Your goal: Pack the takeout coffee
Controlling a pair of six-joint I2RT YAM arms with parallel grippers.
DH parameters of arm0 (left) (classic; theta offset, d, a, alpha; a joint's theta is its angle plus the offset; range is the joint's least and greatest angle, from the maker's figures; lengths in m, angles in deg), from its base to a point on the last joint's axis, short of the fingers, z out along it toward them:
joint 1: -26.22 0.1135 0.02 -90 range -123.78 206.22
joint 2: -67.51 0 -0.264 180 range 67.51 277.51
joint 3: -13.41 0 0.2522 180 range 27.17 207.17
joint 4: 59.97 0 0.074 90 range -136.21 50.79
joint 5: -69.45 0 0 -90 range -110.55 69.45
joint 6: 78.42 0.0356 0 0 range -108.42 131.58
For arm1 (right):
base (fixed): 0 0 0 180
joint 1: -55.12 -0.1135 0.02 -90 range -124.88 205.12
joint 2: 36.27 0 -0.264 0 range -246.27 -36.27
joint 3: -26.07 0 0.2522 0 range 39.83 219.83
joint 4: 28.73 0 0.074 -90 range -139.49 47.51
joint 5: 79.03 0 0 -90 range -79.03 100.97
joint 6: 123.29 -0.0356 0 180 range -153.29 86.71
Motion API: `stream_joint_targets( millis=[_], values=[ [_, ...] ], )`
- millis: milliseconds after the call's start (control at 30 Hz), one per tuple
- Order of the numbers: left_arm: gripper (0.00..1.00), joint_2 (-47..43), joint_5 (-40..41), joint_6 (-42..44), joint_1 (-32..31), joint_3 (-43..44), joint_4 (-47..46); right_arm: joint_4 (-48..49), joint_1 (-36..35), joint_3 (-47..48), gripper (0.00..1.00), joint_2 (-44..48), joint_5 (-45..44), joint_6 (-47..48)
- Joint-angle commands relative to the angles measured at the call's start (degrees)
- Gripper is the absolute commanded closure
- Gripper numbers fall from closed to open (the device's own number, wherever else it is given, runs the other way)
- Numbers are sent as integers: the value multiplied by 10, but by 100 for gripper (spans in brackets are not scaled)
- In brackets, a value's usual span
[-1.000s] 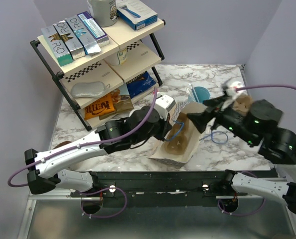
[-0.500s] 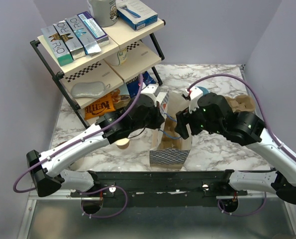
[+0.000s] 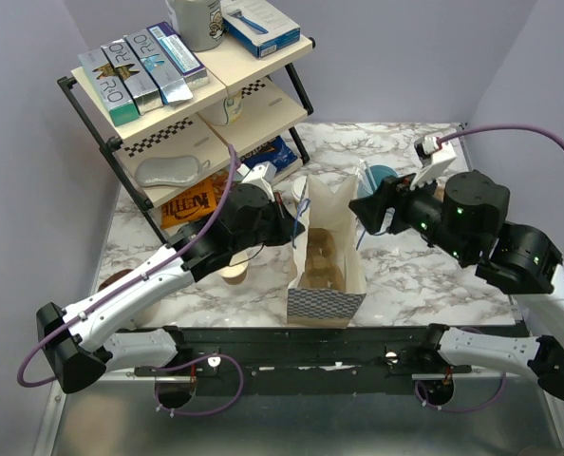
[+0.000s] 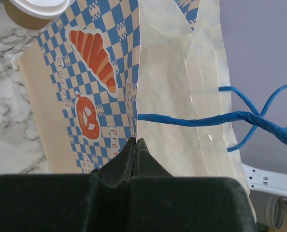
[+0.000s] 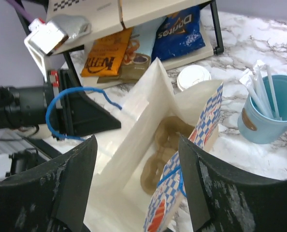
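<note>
Cup carrier in bag [image 3: 328, 302], coffee [image 5: 193, 77] outside; left claw [image 4: 135, 147] clamped on bag rim; right claw [image 5: 137, 145] apart

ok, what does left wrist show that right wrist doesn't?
Left wrist only: a clear view of the printed outside of the bag, with croissant and pretzel drawings, and a close look at the left end effector shut on its rim. Right wrist only: the cup carrier inside the bag, the blue cup holding white sticks, shelf snacks. Both: the bag, its blue handle, the lidded coffee cup.
</note>
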State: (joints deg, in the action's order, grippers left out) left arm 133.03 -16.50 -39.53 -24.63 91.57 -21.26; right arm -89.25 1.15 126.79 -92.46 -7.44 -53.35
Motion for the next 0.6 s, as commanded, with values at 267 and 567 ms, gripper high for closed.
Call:
stream_joint_targets(
  millis=[267, 567],
  values=[
    [100, -31, 2, -98, 6, -45, -44, -71, 4, 23, 43, -147, 14, -42],
    [100, -65, 35, -117, 6, -71, -33, -89, 5, -54, 64, -179, 123, -58]
  ],
)
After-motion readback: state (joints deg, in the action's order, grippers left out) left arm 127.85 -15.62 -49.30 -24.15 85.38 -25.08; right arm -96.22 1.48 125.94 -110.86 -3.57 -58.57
